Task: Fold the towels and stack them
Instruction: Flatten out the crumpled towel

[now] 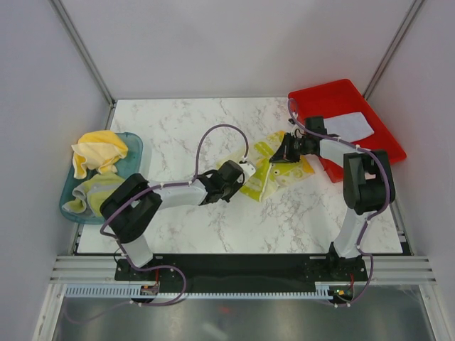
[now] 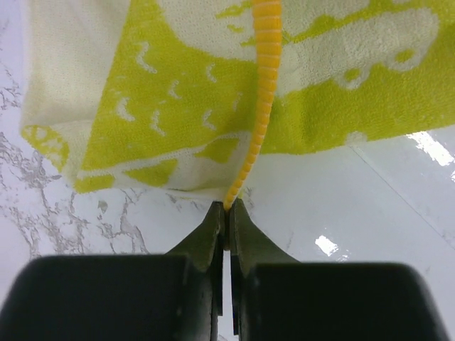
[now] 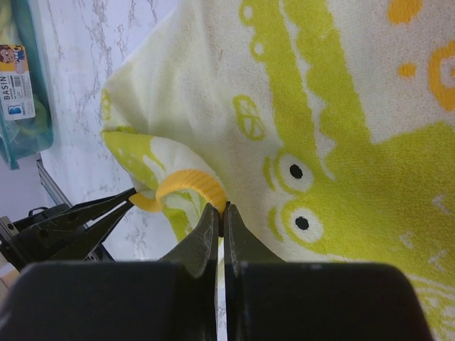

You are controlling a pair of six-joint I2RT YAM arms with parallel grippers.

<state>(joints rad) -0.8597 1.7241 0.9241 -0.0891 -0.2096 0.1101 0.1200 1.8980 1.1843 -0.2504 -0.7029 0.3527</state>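
Observation:
A white towel with yellow-green print [image 1: 274, 174] lies rumpled on the marble table, mid-right. My left gripper [image 1: 247, 170] is at its left edge. In the left wrist view that gripper [image 2: 227, 207] is shut on the end of the towel's yellow ribbed loop [image 2: 261, 92]. My right gripper [image 1: 279, 157] is over the towel's top. In the right wrist view it [image 3: 222, 209] is shut on the same loop [image 3: 181, 179] and the cloth beside it. A pale grey-blue towel [image 1: 348, 126] lies in the red tray. A yellow towel [image 1: 99, 150] is heaped in the teal tub.
The red tray [image 1: 377, 145] sits at the back right, close behind my right arm. The teal tub [image 1: 131, 153] stands at the left table edge, with a pale green cloth [image 1: 89, 195] under the yellow one. White walls close in the table [image 1: 213, 128].

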